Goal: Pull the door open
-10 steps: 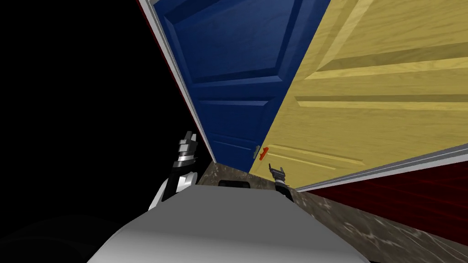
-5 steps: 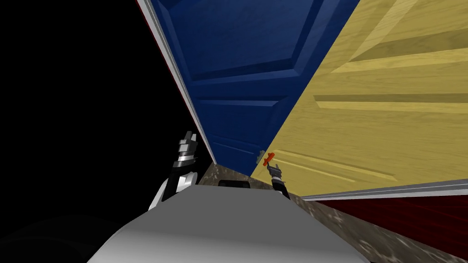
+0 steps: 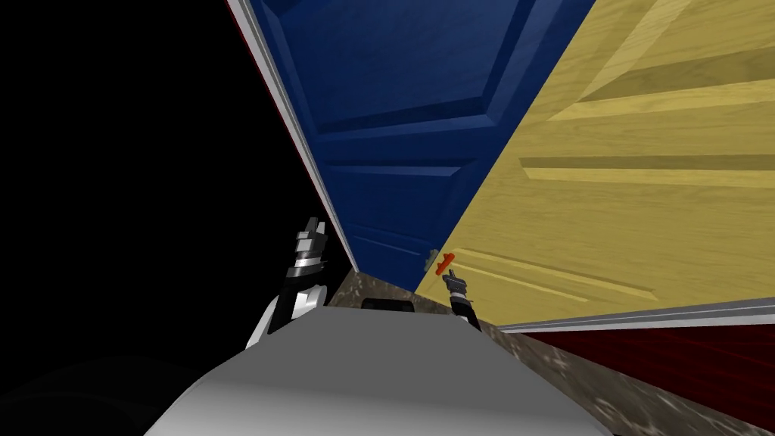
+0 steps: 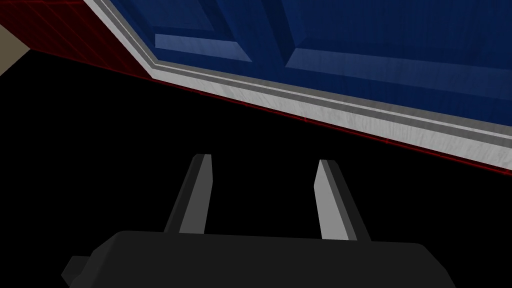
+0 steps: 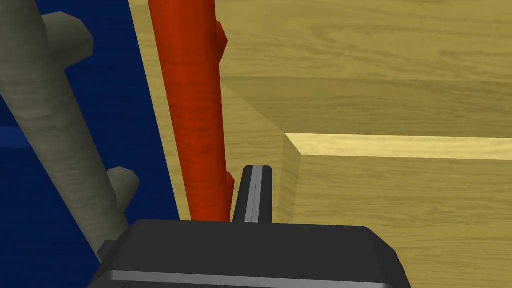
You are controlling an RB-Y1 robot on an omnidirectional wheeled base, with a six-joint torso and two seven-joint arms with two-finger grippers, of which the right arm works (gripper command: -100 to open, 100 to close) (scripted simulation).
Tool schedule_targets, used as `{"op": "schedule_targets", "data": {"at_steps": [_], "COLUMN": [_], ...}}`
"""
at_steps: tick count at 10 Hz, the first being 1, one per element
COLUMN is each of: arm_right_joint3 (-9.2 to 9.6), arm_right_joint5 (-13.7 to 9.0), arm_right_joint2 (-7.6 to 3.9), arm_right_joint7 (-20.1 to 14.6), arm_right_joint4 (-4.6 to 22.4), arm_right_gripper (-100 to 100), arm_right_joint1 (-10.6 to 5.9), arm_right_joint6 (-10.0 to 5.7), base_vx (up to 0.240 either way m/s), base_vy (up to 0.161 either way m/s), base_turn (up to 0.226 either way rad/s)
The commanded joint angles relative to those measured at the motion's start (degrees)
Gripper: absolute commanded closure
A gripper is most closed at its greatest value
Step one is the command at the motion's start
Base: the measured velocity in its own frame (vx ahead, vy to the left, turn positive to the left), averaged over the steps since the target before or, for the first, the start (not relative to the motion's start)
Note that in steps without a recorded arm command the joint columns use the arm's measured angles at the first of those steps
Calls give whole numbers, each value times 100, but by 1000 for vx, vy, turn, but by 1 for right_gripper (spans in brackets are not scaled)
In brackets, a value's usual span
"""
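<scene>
Two doors meet in front of me, a blue door (image 3: 393, 91) on the left and a yellow wood-grain door (image 3: 643, 212) on the right. The yellow door carries a red bar handle (image 3: 445, 263) near the seam. My right gripper (image 3: 452, 275) sits just below it. In the right wrist view the right gripper (image 5: 256, 172) is shut, with its fingers pressed together right beside the red handle (image 5: 192, 100) and not around it. My left gripper (image 3: 313, 225) hangs left of the door frame. Its fingers stand open with nothing between them (image 4: 265, 162).
A grey-olive bar handle (image 5: 45, 110) is on the blue door (image 5: 125, 125) next to the red one. A light grey door frame (image 4: 310, 107) borders the blue door, with a black area to its left. Dark red wall (image 3: 681, 356) and mottled floor (image 3: 545, 356) lie to the right.
The right gripper rose to the red handle and its fingers closed. The yellow door and its handle shifted in the head view during the first half second, then stayed still. The left arm has not moved.
</scene>
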Motion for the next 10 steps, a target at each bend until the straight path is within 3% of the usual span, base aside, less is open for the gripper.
{"op": "schedule_targets", "data": {"at_steps": [1,4,10], "arm_right_joint3": [-60,-141,-292], "arm_right_joint5": [-31,-74,-161], "arm_right_joint2": [-61,-146,-327], "arm_right_joint7": [-2,-6,-34], "arm_right_joint4": [66,156,335], "arm_right_gripper": [-100,-100,-100], "arm_right_joint1": [119,287,666], "arm_right_joint6": [-2,-5,-25], "base_vx": [-119,-174,-185], "base_vy": [-18,-17,34], "base_turn": [-115,-95,-85]}}
